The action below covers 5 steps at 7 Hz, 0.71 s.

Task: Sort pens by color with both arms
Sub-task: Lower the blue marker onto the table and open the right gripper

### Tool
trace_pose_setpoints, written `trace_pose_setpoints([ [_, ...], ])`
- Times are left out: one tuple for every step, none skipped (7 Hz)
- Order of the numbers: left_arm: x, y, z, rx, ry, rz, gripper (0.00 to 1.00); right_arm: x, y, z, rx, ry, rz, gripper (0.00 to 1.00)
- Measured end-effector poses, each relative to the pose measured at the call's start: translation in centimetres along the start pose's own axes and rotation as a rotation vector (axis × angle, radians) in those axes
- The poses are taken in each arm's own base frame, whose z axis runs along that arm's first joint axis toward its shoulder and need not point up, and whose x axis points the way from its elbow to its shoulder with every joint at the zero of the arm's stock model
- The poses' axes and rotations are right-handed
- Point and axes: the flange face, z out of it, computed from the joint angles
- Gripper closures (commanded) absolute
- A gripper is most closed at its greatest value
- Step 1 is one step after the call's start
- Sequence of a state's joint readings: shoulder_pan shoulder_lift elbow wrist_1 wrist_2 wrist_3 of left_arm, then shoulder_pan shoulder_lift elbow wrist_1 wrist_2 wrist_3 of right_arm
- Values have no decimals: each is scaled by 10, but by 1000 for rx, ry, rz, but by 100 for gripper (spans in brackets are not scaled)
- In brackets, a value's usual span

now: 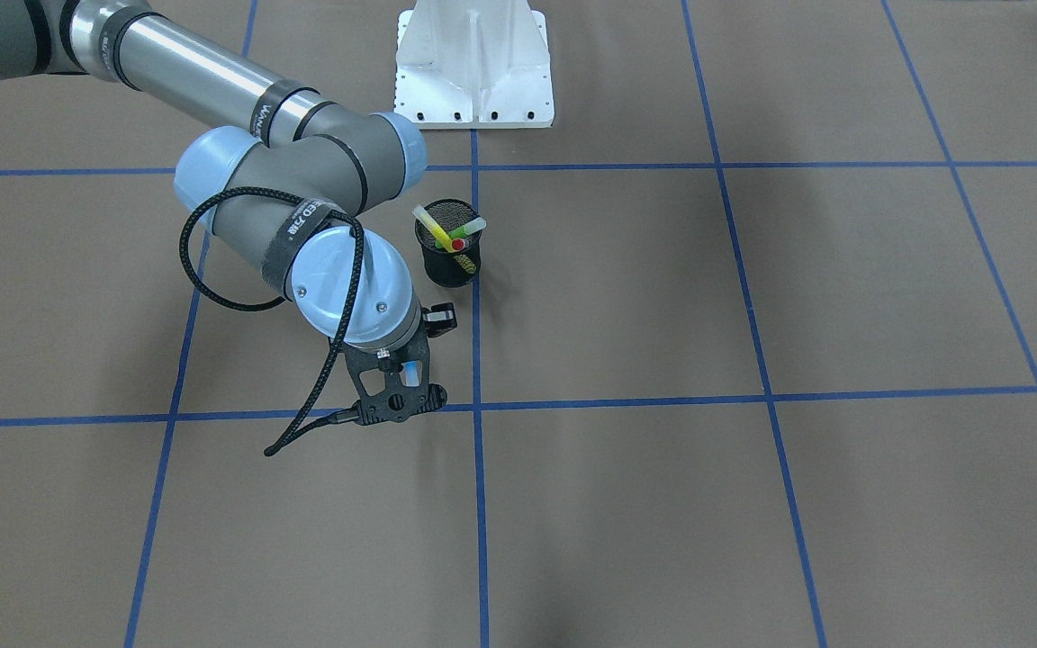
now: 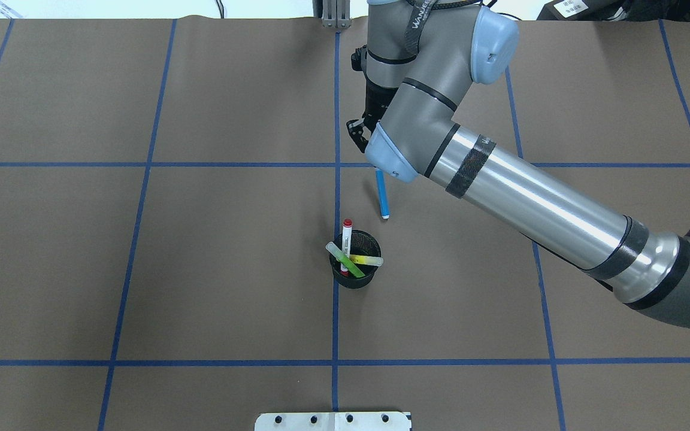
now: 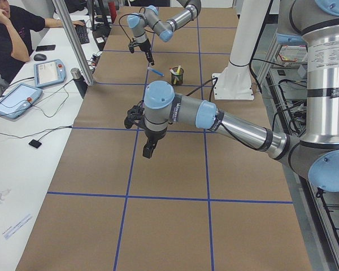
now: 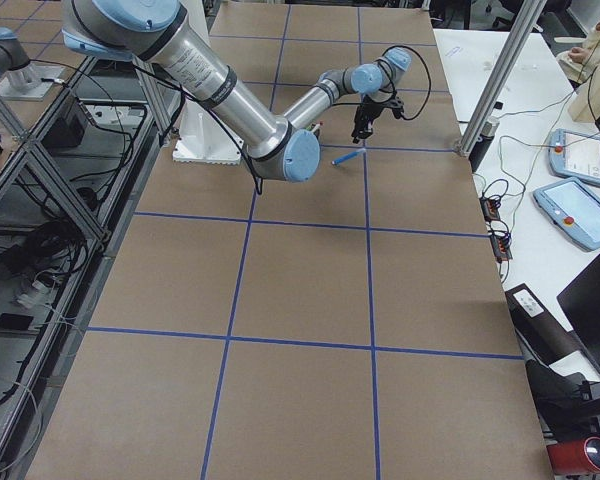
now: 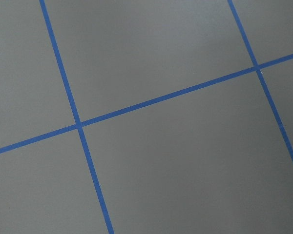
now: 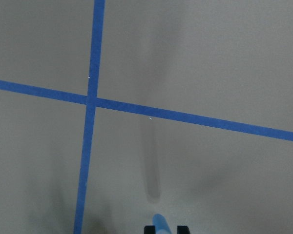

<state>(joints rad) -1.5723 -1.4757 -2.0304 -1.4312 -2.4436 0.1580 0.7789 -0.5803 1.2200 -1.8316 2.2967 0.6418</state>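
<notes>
Your right claw is clenched on the blue pen. In the right wrist view, one end of this pen sits between the two fingertips. The pen hangs tilted under the claw. Its shadow on the tabletop lies apart from it, so the pen does not touch the tabletop. From overhead you see it near the cup, on the side away from the pedestal and just right of the middle tape line.

The cup stands upright on this same line. The other three pens are inside it, they lean on its rim and cross each other. The red pen points away from the robot. The green pen leans to the robot's left and the yellow pen to its right.

Your left claw shows only in the left side view. It hangs over the tabletop, well apart from the cup, toward the table's end on that side. From there I cannot tell if it is released or clenched. The left wrist view gives only bare tabletop with crossing tape.

A person sits at the side desk in the left side view.
</notes>
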Motion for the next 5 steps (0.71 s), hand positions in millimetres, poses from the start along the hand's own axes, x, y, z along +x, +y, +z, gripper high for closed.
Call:
trace_pose_setpoints([
  [0, 0, 0, 0, 0, 0, 1, 0, 1, -1, 3, 0, -3, 1],
  [1, -1, -1, 2, 1, -3, 1, 1, 2, -5, 13, -1, -7, 1],
  [5, -7, -2, 8, 5, -18, 1, 7, 3, -15, 34, -6, -10, 1],
  [13, -17, -4, 15, 11, -46, 1, 23, 8, -32, 66, -19, -20, 1],
  [27, -33, -3, 19, 20, -75, 1, 51, 24, -42, 109, -35, -46, 1],
])
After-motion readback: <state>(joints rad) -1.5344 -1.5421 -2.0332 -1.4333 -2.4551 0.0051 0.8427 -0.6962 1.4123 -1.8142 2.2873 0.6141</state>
